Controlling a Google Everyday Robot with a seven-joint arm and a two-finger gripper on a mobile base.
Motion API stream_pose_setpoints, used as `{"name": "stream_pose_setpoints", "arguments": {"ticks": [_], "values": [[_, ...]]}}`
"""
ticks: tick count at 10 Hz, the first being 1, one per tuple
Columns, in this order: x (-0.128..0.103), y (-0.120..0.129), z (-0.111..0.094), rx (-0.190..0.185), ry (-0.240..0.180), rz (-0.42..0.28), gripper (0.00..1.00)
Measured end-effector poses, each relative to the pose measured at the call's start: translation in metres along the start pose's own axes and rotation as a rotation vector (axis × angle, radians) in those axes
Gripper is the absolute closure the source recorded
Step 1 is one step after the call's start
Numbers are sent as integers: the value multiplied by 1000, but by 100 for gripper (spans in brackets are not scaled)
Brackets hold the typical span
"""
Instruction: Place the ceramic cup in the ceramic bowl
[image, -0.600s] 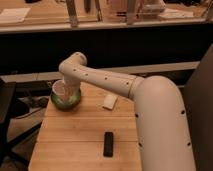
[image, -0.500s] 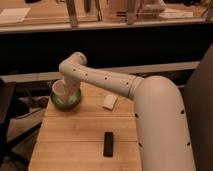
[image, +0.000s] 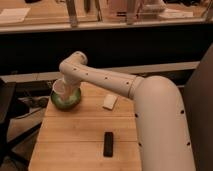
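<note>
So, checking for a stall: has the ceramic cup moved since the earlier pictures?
No. The ceramic cup keeps its place at the ceramic bowl, left of the white block; the claw is at the cup, under the wrist.

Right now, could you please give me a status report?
Gripper shut on ceramic cup, over ceramic bowl. Cup at bowl's rim. White block, black bar sit apart.
</note>
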Motion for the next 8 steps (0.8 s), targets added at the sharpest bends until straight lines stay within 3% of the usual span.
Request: {"name": "stream_pose_setpoints", "arguments": {"ticks": [8], "values": [[8, 3, -3, 13, 11, 6, 100]]}}
